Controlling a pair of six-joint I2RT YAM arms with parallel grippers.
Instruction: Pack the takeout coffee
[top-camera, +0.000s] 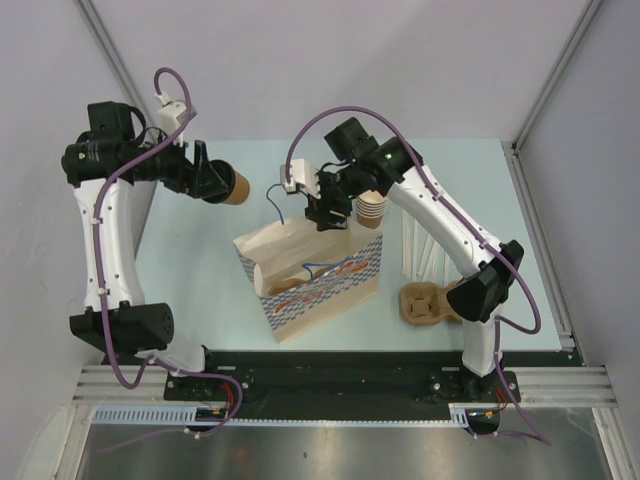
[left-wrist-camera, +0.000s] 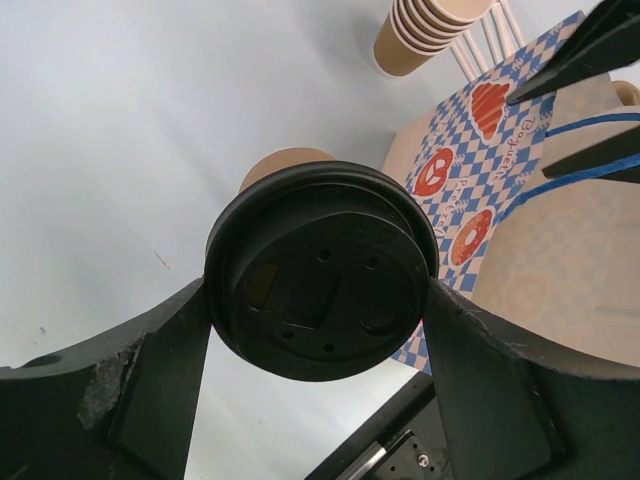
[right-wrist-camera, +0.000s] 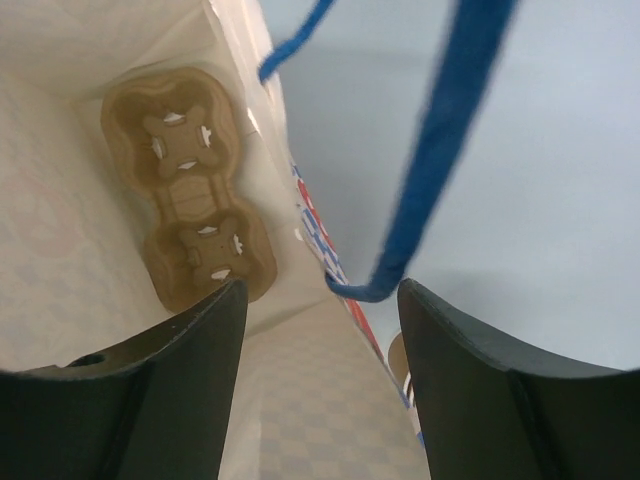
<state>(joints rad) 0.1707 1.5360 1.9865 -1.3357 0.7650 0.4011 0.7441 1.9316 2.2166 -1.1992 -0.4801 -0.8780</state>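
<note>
Gripping takeout coffee (left-wrist-camera: 320, 275) by lid rim w/ L jaws, spread wide around it. Held in air over counter (top-camera: 200, 260), left of paper bag (top-camera: 320, 285), apart from it. Long axis approx. level: lid toward wrist, base toward bag. Bag mouth to right and lower, so prob. needs swing right plus turn to upright.

R jaws over bag's far edge, parted, w/ blue cord handle (right-wrist-camera: 440, 150) hanging btw. them, not pinched as far as seen. Pulp cup carrier (right-wrist-camera: 190, 190) on bag floor.

Bag print: blue checks, heart, pastry pics. Small script there, not readable. No brand seen on lid.
</note>
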